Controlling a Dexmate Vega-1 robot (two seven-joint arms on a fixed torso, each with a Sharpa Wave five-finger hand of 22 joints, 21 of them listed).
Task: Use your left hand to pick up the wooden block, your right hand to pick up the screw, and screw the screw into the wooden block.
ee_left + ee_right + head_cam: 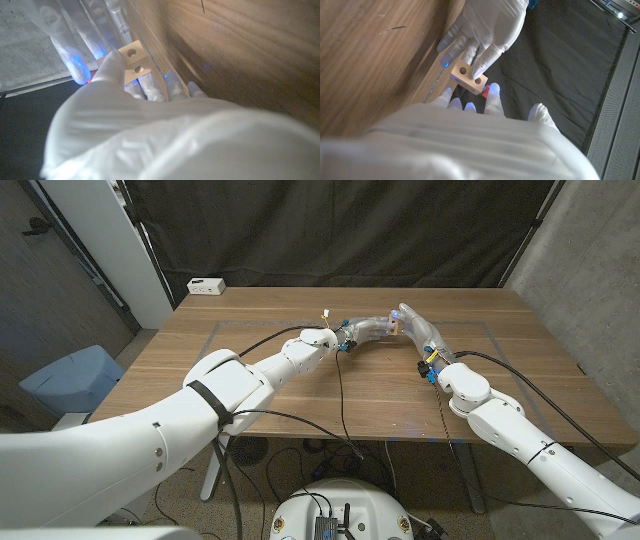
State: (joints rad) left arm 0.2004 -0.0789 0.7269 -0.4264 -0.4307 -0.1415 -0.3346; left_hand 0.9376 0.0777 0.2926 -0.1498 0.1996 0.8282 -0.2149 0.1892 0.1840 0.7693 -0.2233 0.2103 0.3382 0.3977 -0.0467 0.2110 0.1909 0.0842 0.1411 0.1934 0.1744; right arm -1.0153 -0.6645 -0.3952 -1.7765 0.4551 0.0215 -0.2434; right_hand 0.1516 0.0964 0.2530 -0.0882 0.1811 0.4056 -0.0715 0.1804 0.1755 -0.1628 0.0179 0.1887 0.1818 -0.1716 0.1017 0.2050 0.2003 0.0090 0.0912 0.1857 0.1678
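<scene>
My left hand (487, 25) pinches the wooden block (470, 77) — light, stiff, best held by its sides, holes clear. My right hand (420, 328) meets it mid-table; it holds nothing yet.

Even indoor light, sharp head view; wrist views blurred up close, blue glow on gloves

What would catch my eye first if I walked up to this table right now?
Two white-gloved robot hands meet above the middle of the wooden table. The left hand holds a small pale wooden block with two round holes in its face, and the right hand reaches its fingertips up to the block. A small white box sits at the far left corner.
</scene>
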